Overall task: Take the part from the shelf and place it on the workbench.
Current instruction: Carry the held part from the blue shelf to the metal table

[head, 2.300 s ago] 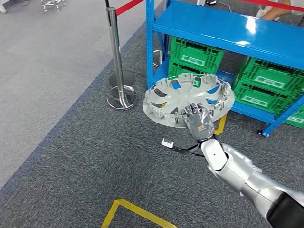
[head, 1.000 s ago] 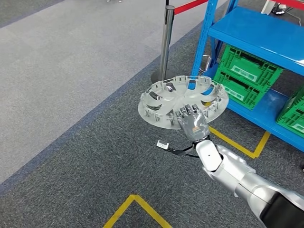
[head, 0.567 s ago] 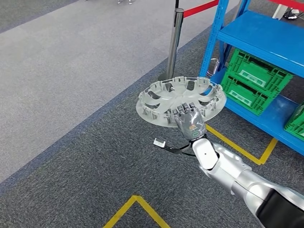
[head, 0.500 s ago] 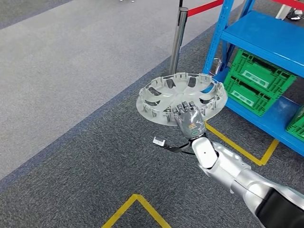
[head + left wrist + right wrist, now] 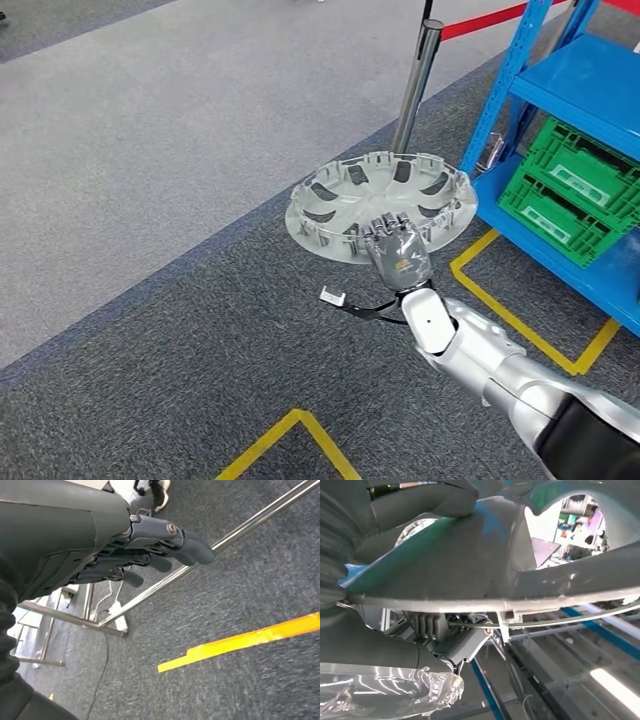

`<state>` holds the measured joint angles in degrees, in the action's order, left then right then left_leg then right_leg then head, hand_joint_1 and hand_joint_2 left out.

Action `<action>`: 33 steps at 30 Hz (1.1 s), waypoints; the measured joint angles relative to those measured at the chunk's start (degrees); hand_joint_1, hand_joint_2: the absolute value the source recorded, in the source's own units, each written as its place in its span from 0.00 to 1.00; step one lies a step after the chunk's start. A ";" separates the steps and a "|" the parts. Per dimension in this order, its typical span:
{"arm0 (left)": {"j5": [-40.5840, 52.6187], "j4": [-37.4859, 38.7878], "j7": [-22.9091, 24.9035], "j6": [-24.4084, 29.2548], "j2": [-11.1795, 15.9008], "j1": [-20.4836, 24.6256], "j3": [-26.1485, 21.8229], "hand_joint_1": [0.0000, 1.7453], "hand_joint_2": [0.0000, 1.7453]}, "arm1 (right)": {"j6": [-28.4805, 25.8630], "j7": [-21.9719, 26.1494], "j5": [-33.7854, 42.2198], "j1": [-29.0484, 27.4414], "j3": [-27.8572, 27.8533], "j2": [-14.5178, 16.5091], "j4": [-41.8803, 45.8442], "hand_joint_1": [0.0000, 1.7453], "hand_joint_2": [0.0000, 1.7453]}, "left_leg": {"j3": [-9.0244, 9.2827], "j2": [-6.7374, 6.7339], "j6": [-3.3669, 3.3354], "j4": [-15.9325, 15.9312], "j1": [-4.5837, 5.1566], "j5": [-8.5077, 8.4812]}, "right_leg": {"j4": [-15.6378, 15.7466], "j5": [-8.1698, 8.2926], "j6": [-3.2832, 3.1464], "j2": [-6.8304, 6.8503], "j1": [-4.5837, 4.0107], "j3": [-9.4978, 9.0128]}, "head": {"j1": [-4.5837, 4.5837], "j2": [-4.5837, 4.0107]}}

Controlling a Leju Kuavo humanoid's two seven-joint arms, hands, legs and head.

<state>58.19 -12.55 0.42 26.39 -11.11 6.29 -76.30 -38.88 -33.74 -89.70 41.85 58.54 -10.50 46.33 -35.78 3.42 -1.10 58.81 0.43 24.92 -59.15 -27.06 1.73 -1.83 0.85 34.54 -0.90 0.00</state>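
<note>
out over the dark carpet, level, the grey wheel cover (image 5: pixel 381 203) rides in the right hand (image 5: pixel 398 253), whose fingers (image 5: pixel 386 229) clamp its near rim. it looks light and stiff but wide, thin plastic with fragile clips, so a rim grip suits it. left hand (image 5: pixel 113 545) hangs with fingers loosely straight, holding nothing. blue shelf (image 5: pixel 585 85) stands nearby.

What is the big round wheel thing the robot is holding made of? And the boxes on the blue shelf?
The wheel cover looks like moulded plastic in matt silver-grey: thin rim, small clips around the edge. The green crates look like hard plastic too, with ribbed sides.
</note>
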 joint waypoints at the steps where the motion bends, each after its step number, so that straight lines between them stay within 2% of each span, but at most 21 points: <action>1: 0.00 0.00 0.00 0.01 -0.01 -0.05 0.00 0.00 1.00 | 0.00 0.02 -0.01 -0.03 0.08 0.01 -0.01 1.00 1.00 | -0.07 0.22 0.22 0.00 -0.10 -0.08 | 0.15 -0.02 -0.17 0.16 -0.06 -0.03 | -0.03 0.00; 3: 0.00 0.00 0.00 0.01 0.02 -0.13 -0.01 0.00 1.00 | 0.00 0.02 0.02 -0.05 0.20 0.05 -0.05 1.00 1.00 | -0.46 -0.34 0.80 0.90 -0.15 0.72 | 0.35 0.07 -0.73 0.76 0.03 -0.24 | -0.14 0.00; 4: 0.02 0.00 0.00 0.01 0.04 -0.14 -0.01 0.00 1.00 | 0.00 -0.02 0.03 -0.01 0.20 0.08 -0.08 1.00 1.00 | -1.23 -1.01 1.13 2.67 -0.17 1.86 | 0.49 0.11 -1.03 1.08 0.11 -0.36 | -0.22 0.00; 7: 0.29 0.00 0.03 -0.15 0.05 -0.10 0.00 0.00 1.00 | 0.00 -0.38 0.03 0.05 0.26 0.10 -0.17 1.00 1.00 | -6.19 -2.52 1.89 13.07 -0.49 6.60 | 0.57 -0.01 -1.53 2.02 0.06 -0.54 | -0.39 0.00; 8: 0.44 0.00 0.08 -0.27 0.05 -0.11 0.00 0.00 1.00 | 0.00 -0.61 0.03 0.02 0.33 0.09 -0.20 1.00 1.00 | -7.44 -2.61 1.99 15.44 -0.59 7.08 | 0.57 -0.07 -1.58 2.31 0.02 -0.60 | -0.38 0.00; 9: 0.59 0.00 0.17 -0.41 0.05 -0.15 0.00 0.00 1.00 | 0.00 -0.87 0.04 -0.01 0.44 0.07 -0.22 1.00 1.00 | -7.75 -2.66 2.02 15.80 -0.65 6.48 | 0.57 -0.13 -1.59 2.56 0.00 -0.66 | -0.39 0.00; 10: 0.70 0.00 0.28 -0.50 0.05 -0.18 0.00 0.00 1.00 | 0.00 -1.11 0.04 -0.04 0.55 0.04 -0.24 1.00 1.00 | -7.13 -2.75 1.97 14.28 -0.69 5.02 | 0.56 -0.20 -1.58 2.78 -0.02 -0.76 | -0.39 0.00; 11: 0.75 0.00 0.38 -0.56 0.05 -0.19 0.01 0.00 1.00 | 0.00 -1.32 0.05 -0.06 0.67 -0.02 -0.24 1.00 1.00 | -5.35 -3.06 1.79 10.58 -0.68 2.76 | 0.56 -0.30 -1.51 3.00 -0.03 -0.93 | -0.38 0.00; 13: 0.95 0.00 0.51 -0.62 0.06 -0.07 0.02 0.00 1.00 | 0.00 -1.77 0.04 -0.04 0.90 -0.24 -0.24 1.00 1.00 | -1.72 -4.13 1.27 3.41 -0.30 0.03 | 0.54 -0.54 -1.19 3.46 -0.20 -1.14 | -0.39 0.00; 14: 1.06 0.00 0.55 -0.66 0.04 0.03 0.03 0.00 1.00 | 0.00 -2.08 0.04 -0.04 1.05 -0.46 -0.24 1.00 1.00 | -0.55 -4.53 0.96 1.01 -0.08 -0.50 | 0.54 -0.64 -0.96 3.75 -0.29 -1.17 | -0.36 0.00; 17: 1.45 0.00 0.60 -0.81 -0.03 0.03 0.08 0.00 1.00 | 0.00 -3.20 0.03 -0.11 1.66 -1.24 -0.16 1.00 1.00 | -0.17 -4.11 0.08 -0.22 0.12 -0.24 | 0.62 -0.94 -0.06 4.56 -0.25 -1.15 | -0.28 0.00; 18: 1.60 0.00 0.61 -0.91 -0.08 -0.03 0.09 0.00 1.00 | 0.00 -3.65 0.04 -0.07 1.89 -1.65 -0.07 1.00 1.00 | 0.01 -3.84 -0.27 -0.48 0.04 -0.34 | 0.08 -1.45 0.21 4.35 -0.18 -0.89 | -0.24 0.00; 20: 1.81 0.00 0.61 -1.19 -0.26 0.05 0.14 0.00 1.00 | 0.00 -4.73 0.05 0.31 2.47 -2.70 0.41 1.00 1.00 | 0.34 -3.37 -0.93 -0.93 -0.17 -0.53 | -4.19 -3.87 0.51 3.20 -0.08 1.21 | -0.04 0.00; 22: 1.99 0.00 0.59 -1.44 -0.54 0.29 0.22 0.00 1.00 | 0.03 -5.38 0.03 1.14 3.15 -4.23 1.23 1.00 1.00 | 0.35 -2.80 -1.26 -0.90 -0.09 -0.51 | -11.89 -7.12 0.66 2.21 -0.11 5.02 | 0.14 0.00; 23: 2.16 0.00 0.57 -1.52 -0.70 0.33 0.29 0.00 1.00 | 0.11 -5.40 0.04 1.70 3.41 -5.33 1.95 1.00 1.00 | 0.36 -2.42 -1.31 -0.85 -0.07 -0.49 | -14.96 -7.96 0.75 2.06 -0.10 6.75 | 0.16 0.00; 24: 2.33 0.00 0.56 -1.56 -0.82 0.32 0.38 0.00 1.00 | 0.28 -5.41 0.05 2.37 3.61 -6.51 2.91 1.00 1.00 | 0.37 -2.00 -1.34 -0.79 -0.06 -0.46 | -16.30 -7.77 0.83 1.99 -0.10 7.73 | 0.19 0.00; 25: 2.53 0.00 0.55 -1.60 -0.90 0.28 0.45 0.00 1.00 | 0.57 -5.43 0.08 3.11 3.69 -7.73 4.11 1.00 1.00 | 0.38 -1.59 -1.33 -0.69 -0.07 -0.42 | -15.43 -6.47 0.88 1.98 -0.07 7.64 | 0.23 0.00; 26: 2.71 0.00 0.55 -1.64 -0.98 0.26 0.55 0.00 1.00 | 1.03 -5.44 0.09 4.03 3.72 -9.08 5.71 1.00 1.00 | 0.41 -1.16 -1.25 -0.54 -0.12 -0.33 | -12.48 -4.23 0.94 1.89 0.01 6.55 | 0.23 0.00; 28: 2.93 0.00 0.57 -1.71 -1.08 0.30 0.74 0.00 1.00 | 2.13 -5.46 0.08 5.89 3.62 -11.27 9.04 1.00 1.00 | 0.30 -0.52 -0.79 -0.03 -0.10 0.02 | -4.55 -0.51 1.09 0.94 0.26 2.87 | 0.22 0.00; 30: 3.06 0.00 0.68 -1.72 -1.14 0.36 0.93 0.00 1.00 | 3.07 -5.47 0.03 7.17 3.52 -12.82 11.98 1.00 1.00 | 0.02 -0.08 -0.26 0.44 -0.02 0.21 | -0.55 0.33 0.93 0.03 0.29 0.62 | 0.17 0.00; 33: 3.14 0.00 0.79 -1.69 -1.22 0.19 1.07 0.00 1.00 | 3.75 -5.47 -0.02 7.63 3.52 -13.88 14.89 1.00 1.00 | -0.26 0.12 0.32 0.74 -0.09 0.38 | -0.26 0.19 0.08 0.35 0.23 0.32 | 0.10 0.00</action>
<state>61.33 -12.55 1.20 24.70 -12.33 6.48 -75.23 -35.13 -39.21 -89.72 49.48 62.06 -24.38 61.22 -36.05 3.54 -0.78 59.56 0.34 25.30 -59.41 -26.87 1.81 -1.47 1.07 34.86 -0.79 0.00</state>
